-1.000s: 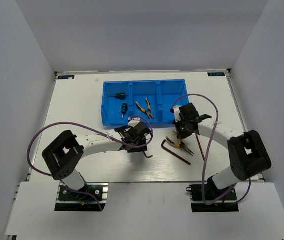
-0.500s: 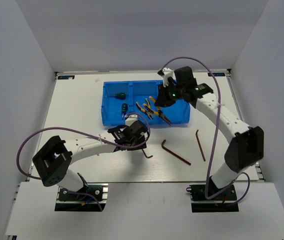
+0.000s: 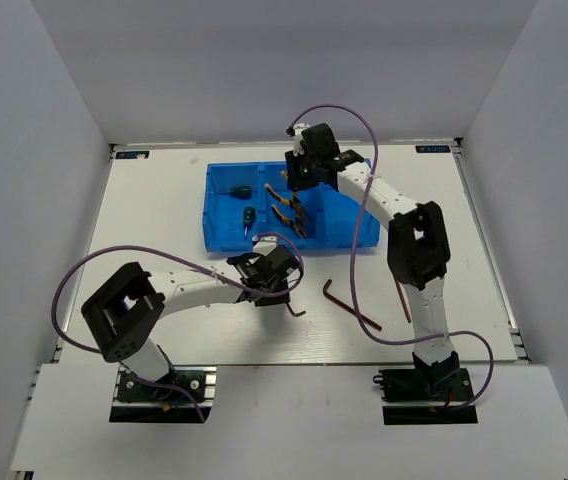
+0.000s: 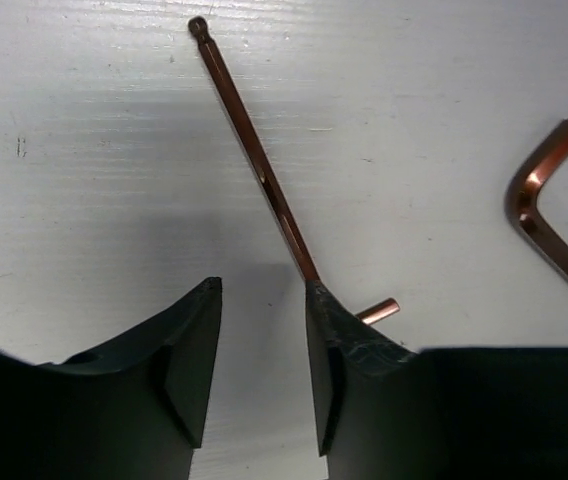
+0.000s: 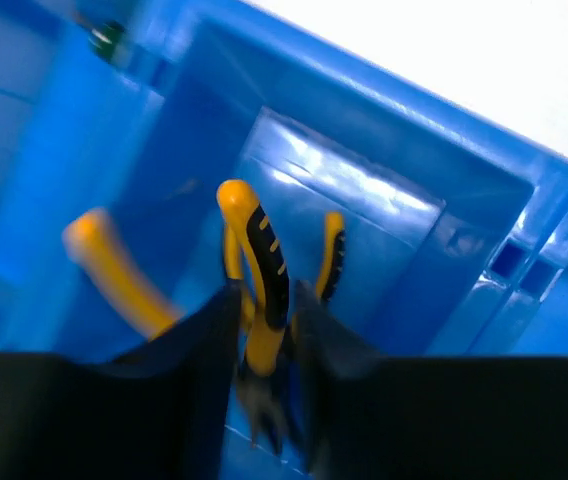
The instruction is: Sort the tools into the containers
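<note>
The blue three-compartment bin (image 3: pixel 364 232) stands at the back of the table. Two green-handled screwdrivers (image 3: pixel 247 214) lie in its left compartment. My right gripper (image 3: pixel 298 188) hangs over the middle compartment, opening around yellow-handled pliers (image 5: pixel 264 250). A second pair of pliers (image 5: pixel 104 262) lies blurred in the bin below. My left gripper (image 4: pixel 262 285) is open and low over the table. A thin copper-coloured hex key (image 4: pixel 260 170) runs under its right finger (image 4: pixel 349 340), outside the gap. Another hex key (image 4: pixel 549 215) lies to the right.
Two hex keys lie on the white table right of centre, one longer (image 3: pixel 350 303) and one (image 3: pixel 402 292) partly behind the right arm. Purple cables loop from both arms. White walls enclose the table on three sides.
My right arm has swung left along the bin with the pliers, from near the right compartment to above the middle one. My left gripper has stayed almost in place over the hex key.
</note>
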{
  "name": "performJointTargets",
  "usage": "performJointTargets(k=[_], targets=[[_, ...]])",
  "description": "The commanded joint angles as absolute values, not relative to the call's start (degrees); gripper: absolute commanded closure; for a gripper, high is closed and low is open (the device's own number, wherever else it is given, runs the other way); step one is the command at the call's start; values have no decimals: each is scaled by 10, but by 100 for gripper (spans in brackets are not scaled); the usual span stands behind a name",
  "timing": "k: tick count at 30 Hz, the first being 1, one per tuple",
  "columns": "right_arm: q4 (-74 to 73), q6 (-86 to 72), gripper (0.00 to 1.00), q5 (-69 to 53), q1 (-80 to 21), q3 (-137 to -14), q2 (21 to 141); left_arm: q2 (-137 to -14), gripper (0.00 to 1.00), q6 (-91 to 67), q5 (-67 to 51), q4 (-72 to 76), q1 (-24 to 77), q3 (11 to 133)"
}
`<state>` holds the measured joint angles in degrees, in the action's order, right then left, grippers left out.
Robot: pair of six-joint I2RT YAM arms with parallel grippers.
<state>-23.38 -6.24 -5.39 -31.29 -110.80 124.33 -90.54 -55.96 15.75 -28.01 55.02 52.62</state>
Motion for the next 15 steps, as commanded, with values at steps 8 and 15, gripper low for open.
performJointTargets(k=[8,15], targets=[[-231,-48,50,-96,-302,-1024,1078,-979,52,-546,173,-294,542,617],[-240,-26,53,-113,-275,-748,859,-1032,65,-559,189,-380,542,678]])
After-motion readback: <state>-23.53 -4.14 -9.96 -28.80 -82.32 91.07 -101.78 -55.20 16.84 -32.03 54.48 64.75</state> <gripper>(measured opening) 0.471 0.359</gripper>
